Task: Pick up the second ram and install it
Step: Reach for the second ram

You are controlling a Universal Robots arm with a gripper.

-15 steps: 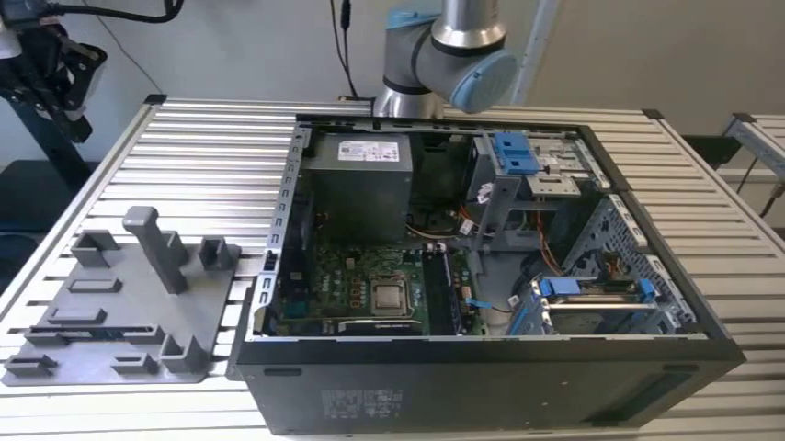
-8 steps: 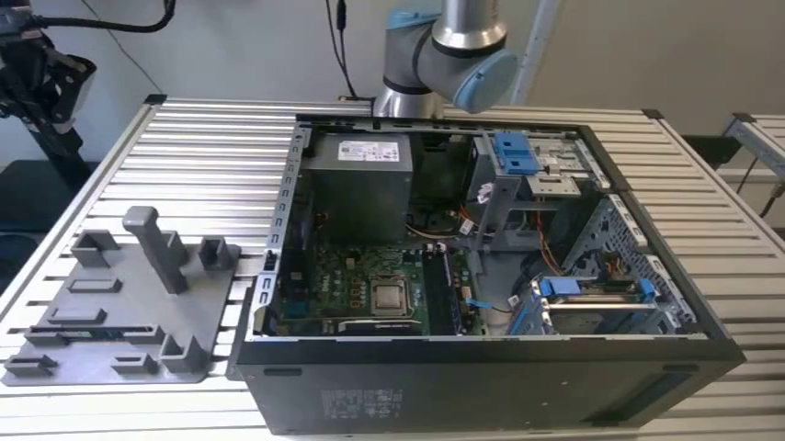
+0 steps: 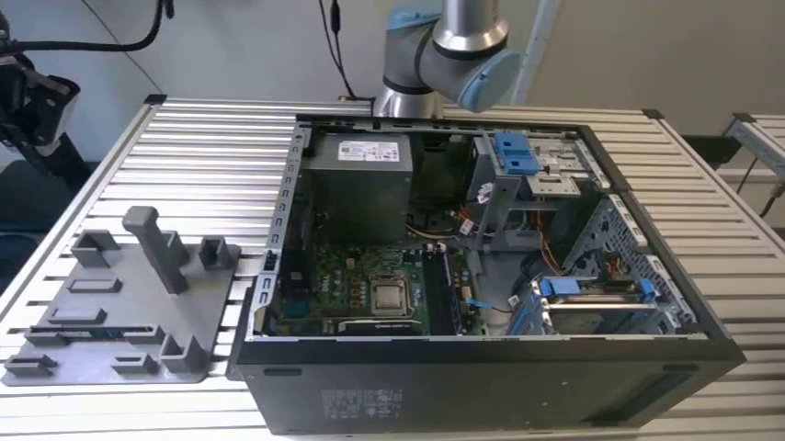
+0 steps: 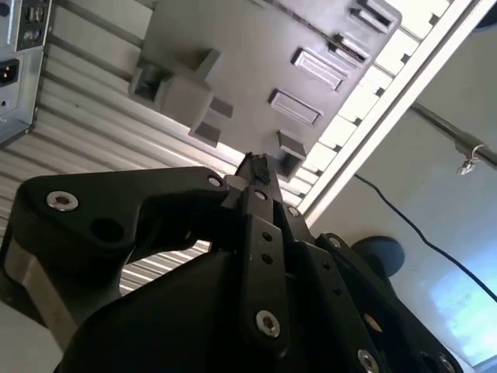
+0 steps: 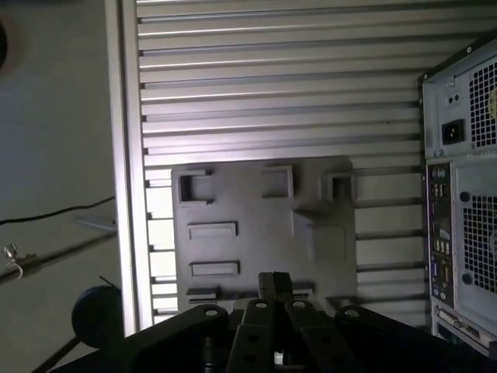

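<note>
Far on the exterior view's left: a grey plate [image 3: 129,308] with stand-up posts, flat on the ribbed table [image 3: 209,165]. In a low slot near the plate's front edge: the second ram [image 3: 98,329], long, thin and dark, lying flat. Just right of the plate: an open computer case [image 3: 491,377] with a green board [image 3: 356,276] inside. Behind the case: the robot arm [image 3: 448,50], going up out of the picture.

In both wrist views: the gripper [image 5: 273,284], up above the grey plate, well apart from it, pointing down toward it. Fingers [image 4: 260,233] pressed together, with nothing between them. Not touching the ram. Ram not picked up yet, on the plate and not in the case.
</note>
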